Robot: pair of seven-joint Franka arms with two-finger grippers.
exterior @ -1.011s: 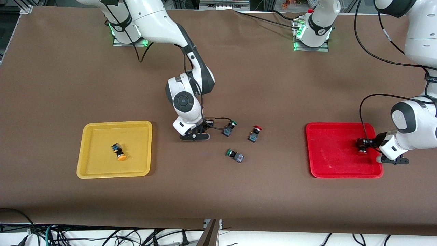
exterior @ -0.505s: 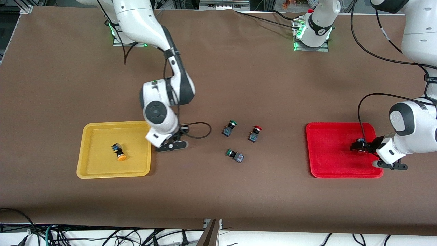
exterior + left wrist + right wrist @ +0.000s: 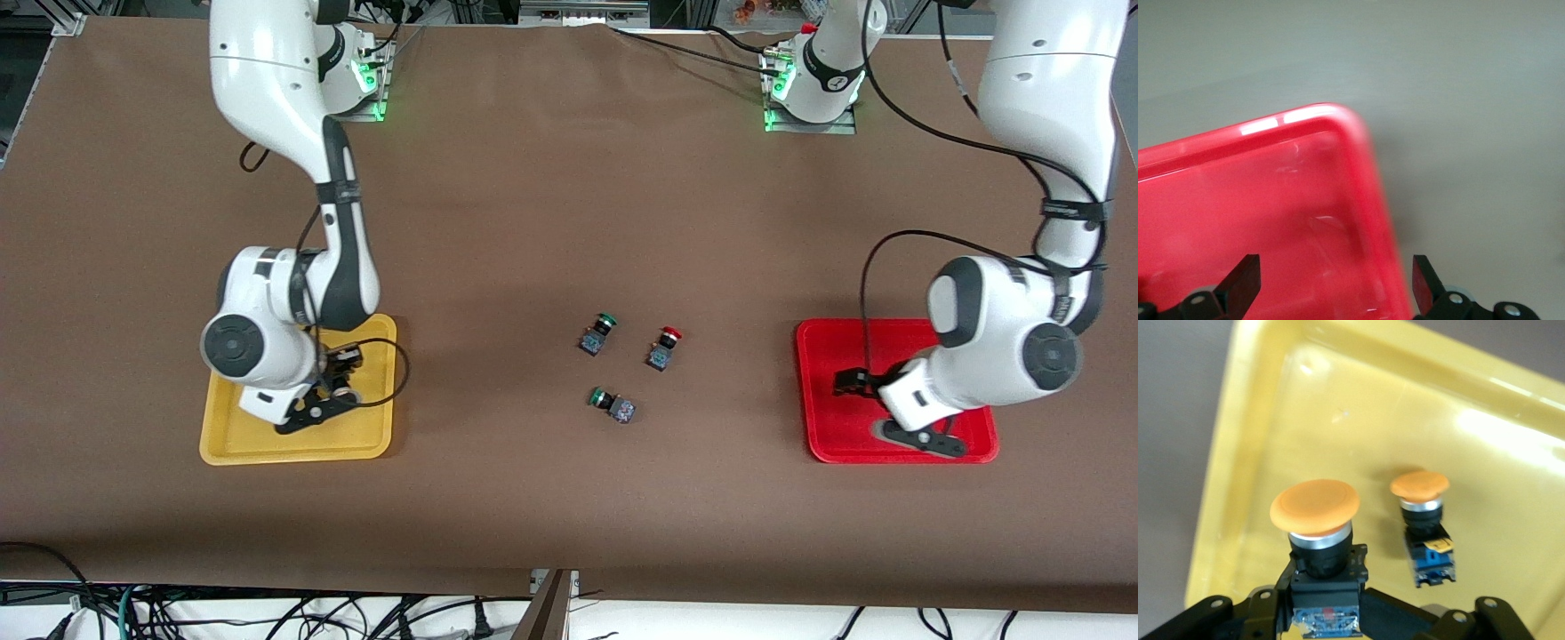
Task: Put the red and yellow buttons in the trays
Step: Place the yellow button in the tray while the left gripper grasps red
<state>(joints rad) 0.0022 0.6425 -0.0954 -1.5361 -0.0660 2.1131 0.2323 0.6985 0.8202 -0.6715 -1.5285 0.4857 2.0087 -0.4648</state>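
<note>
One orange-capped push-button switch with a dark blocky body (image 3: 1319,547) sits pinched on its side in my right gripper (image 3: 1328,613) directly over the shallow yellow plastic tray (image 3: 227,444), cap sideways, beside its laid-down twin (image 3: 1423,523), while my left gripper (image 3: 1336,283) hangs spread over the red tray (image 3: 822,444).

Red tray (image 3: 1238,200) blurred & cut off in left wrist view; in front view right arm hides yellow tray's (image 3: 222,444) buttons.
</note>
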